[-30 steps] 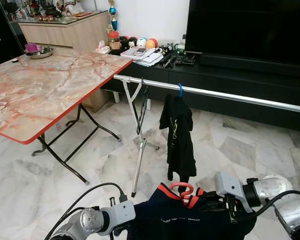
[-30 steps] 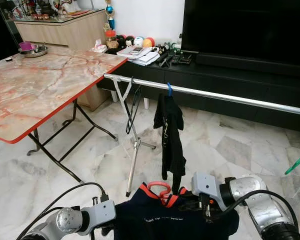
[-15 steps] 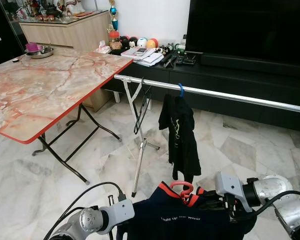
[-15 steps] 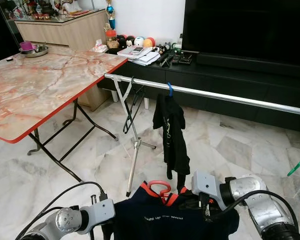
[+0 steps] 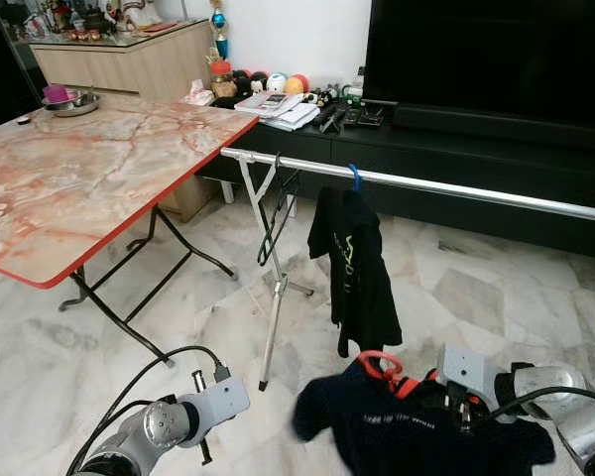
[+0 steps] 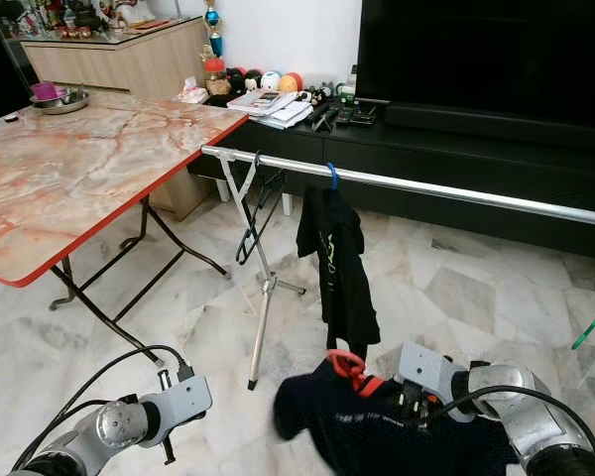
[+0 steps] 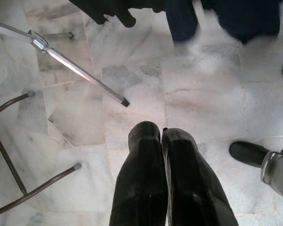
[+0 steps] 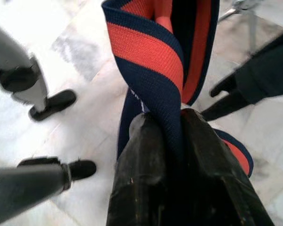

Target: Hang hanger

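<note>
While the right gripper [image 8: 162, 122] clamps the shirt [image 5: 426, 431], the left gripper [image 7: 160, 136] hangs closed over marble floor [image 5: 99, 347].

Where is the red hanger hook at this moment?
In the left eye view, the red hanger hook sits low and right of centre, sticking up from the navy shirt pinched by the right gripper, just below the black garment hanging on the rail.
</note>
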Tool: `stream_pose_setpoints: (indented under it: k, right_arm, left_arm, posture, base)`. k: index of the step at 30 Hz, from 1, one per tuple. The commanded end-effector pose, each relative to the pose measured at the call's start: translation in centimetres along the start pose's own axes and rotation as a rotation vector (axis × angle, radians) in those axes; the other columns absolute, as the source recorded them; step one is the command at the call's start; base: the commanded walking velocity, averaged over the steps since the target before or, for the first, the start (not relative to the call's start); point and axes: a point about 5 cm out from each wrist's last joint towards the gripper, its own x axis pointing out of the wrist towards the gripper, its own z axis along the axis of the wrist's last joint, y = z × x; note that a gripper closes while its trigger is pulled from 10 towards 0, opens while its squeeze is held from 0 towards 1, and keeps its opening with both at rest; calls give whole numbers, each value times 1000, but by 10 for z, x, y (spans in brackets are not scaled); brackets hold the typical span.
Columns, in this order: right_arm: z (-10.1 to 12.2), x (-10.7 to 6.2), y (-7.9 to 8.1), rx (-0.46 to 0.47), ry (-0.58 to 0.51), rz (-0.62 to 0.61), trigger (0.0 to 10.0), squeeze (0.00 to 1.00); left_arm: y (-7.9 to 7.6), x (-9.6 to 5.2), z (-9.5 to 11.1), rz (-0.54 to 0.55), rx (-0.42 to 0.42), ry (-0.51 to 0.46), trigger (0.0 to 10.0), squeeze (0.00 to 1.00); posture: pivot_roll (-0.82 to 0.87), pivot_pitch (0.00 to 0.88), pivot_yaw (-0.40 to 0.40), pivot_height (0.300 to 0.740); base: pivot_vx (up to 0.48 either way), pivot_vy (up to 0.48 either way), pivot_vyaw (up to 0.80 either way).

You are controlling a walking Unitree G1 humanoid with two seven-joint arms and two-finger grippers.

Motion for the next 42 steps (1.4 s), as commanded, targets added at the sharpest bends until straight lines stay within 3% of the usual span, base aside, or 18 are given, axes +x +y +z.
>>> stream_pose_setpoints:
  k: [1,4,5,7,10,11,12,16,24,34,42]
  right_arm:
    - [10,-1,-5,9,-64,-23,10000,0]
    - [9,-1,2,-18,-71,11,10000,0]
    - [10,-2,2,-23,-76,18,10000,0]
    - [11,-4,3,-35,-94,38,10000,0]
    - [14,-9,4,-55,-115,87,10000,0]
    - [17,-12,6,-74,-133,127,10000,0]
    - [18,-13,7,-83,-144,152,10000,0]
    - [30,-23,8,-131,-174,280,10000,0]
    - [39,-25,-1,-174,-171,301,10000,0]
    - [47,-20,5,-187,-204,330,10000,0]
    - [52,-22,8,-194,-231,361,10000,0]
  left_arm:
    - [4,-3,-5,14,-1,22,0,0]
    - [5,-1,-1,15,16,21,0,0]
    - [4,0,1,12,22,14,2510,0]
    - [3,1,3,10,57,8,10000,0]
    - [0,3,5,-18,25,-14,10000,0]
    - [0,3,7,-9,17,-25,10000,133]
    - [0,3,8,-11,11,-41,10000,973]
    - [-2,2,15,-31,-7,-121,10000,1000]
    - [-10,-1,12,-109,-8,-150,10000,1000]
    - [-21,-6,8,-265,13,-169,10000,1000]
    - [-16,-2,13,-196,19,-165,10000,1000]
  posture:
    - [-33,47,64,740]
    - [-37,44,68,740]
    - [-37,43,70,740]
    - [-37,41,72,740]
    - [-35,38,70,740]
    - [-36,31,66,740]
    - [-36,27,63,740]
    - [-36,10,52,740]
    - [-30,0,42,740]
    - [-26,0,42,740]
    - [-36,0,46,740]
  base:
    - [0,0,0]
    - [0,0,0]
    - [0,0,0]
    - [0,0,0]
    - [0,0,0]
    - [0,0,0]
    - [0,0,0]
    - [0,0,0]
    - [0,0,0]
    - [0,0,0]
    - [0,0,0]
